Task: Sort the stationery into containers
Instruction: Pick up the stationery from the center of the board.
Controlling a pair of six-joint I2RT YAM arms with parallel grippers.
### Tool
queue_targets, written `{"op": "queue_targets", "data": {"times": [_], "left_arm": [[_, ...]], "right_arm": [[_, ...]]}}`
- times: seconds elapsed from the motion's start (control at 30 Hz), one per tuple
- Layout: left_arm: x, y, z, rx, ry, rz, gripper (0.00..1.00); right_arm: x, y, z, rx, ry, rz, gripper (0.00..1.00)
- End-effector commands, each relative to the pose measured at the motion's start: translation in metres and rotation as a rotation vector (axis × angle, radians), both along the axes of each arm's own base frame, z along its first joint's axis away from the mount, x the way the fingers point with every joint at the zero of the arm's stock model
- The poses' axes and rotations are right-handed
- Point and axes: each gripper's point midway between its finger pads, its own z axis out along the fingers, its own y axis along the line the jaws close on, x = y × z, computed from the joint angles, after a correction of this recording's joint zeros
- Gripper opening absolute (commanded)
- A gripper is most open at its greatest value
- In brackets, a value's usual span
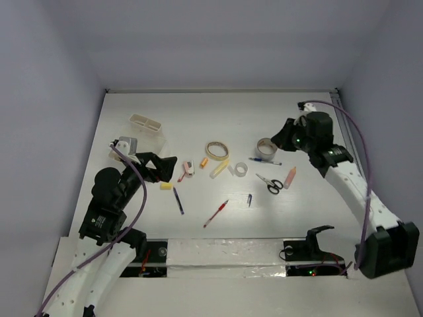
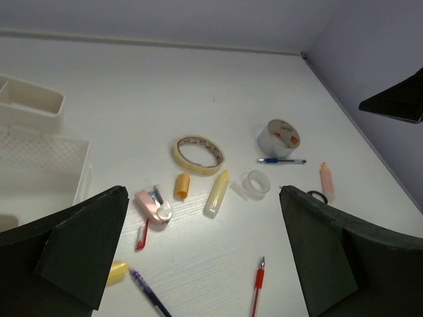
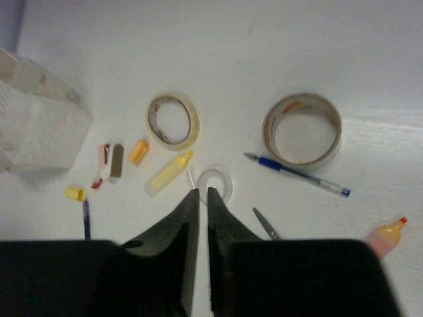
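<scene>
Left claw point(image 1: 158, 165) gapes wide and empty beside the containers point(image 1: 147, 123) toward the surface's far-left corner, seemingly ready to grab. Right claw point(image 3: 201, 198), clenched on nothing, hovers over the big grey tape roll point(image 3: 219, 173). The stationery point(image 1: 219, 169) lies scattered mid-surface, unsorted.

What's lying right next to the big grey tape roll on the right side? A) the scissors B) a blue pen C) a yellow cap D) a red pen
B: the blue pen lies just in front of the grey tape roll, closer than anything else.
</scene>
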Motion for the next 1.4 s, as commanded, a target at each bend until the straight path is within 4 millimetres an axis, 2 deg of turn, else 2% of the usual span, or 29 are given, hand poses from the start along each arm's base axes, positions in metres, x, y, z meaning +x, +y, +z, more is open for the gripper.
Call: {"op": "queue_targets", "data": {"times": [0.0, 0.1, 0.27, 0.33, 0.5, 0.57, 0.77, 0.97, 1.17, 1.3, 1.37], "left_arm": [[-0.003, 0.006, -0.001, -0.012, -0.010, 0.029, 0.99], [0.000, 0.004, -0.007, -0.004, 0.007, 0.024, 0.99], [0.003, 0.002, -0.010, 0.008, 0.018, 0.021, 0.99], [0.001, 0.003, -0.008, 0.007, 0.005, 0.021, 0.99], [-0.001, 0.004, -0.006, 0.004, -0.007, 0.019, 0.99], [-0.001, 0.004, -0.006, 0.004, -0.010, 0.019, 0.99], [-0.001, 0.004, -0.005, 0.003, -0.012, 0.019, 0.99], [-0.001, 0.004, -0.005, 0.006, -0.014, 0.018, 0.99], [-0.001, 0.003, -0.006, 0.005, -0.013, 0.018, 0.99], [-0.001, 0.004, -0.005, 0.005, -0.013, 0.022, 0.99], [-0.001, 0.005, -0.005, 0.004, -0.012, 0.028, 0.99]], "right_arm": [[0.028, -0.015, -0.022, -0.125, 0.039, -0.131, 0.20], [0.042, -0.006, -0.046, -0.203, 0.108, -0.130, 0.34], [0.062, 0.023, -0.091, -0.300, 0.210, -0.087, 0.39], [0.069, 0.030, -0.101, -0.311, 0.225, -0.075, 0.42], [0.087, 0.042, -0.130, -0.373, 0.286, -0.058, 0.40], [0.091, 0.038, -0.134, -0.397, 0.295, -0.076, 0.34], [0.097, 0.033, -0.156, -0.454, 0.339, -0.088, 0.33], [0.101, 0.041, -0.170, -0.463, 0.360, -0.069, 0.27], [0.107, 0.037, -0.179, -0.506, 0.369, -0.077, 0.19], [0.114, 0.030, -0.172, -0.541, 0.345, -0.111, 0.02], [0.122, 0.026, -0.151, -0.556, 0.289, -0.132, 0.00]]}}
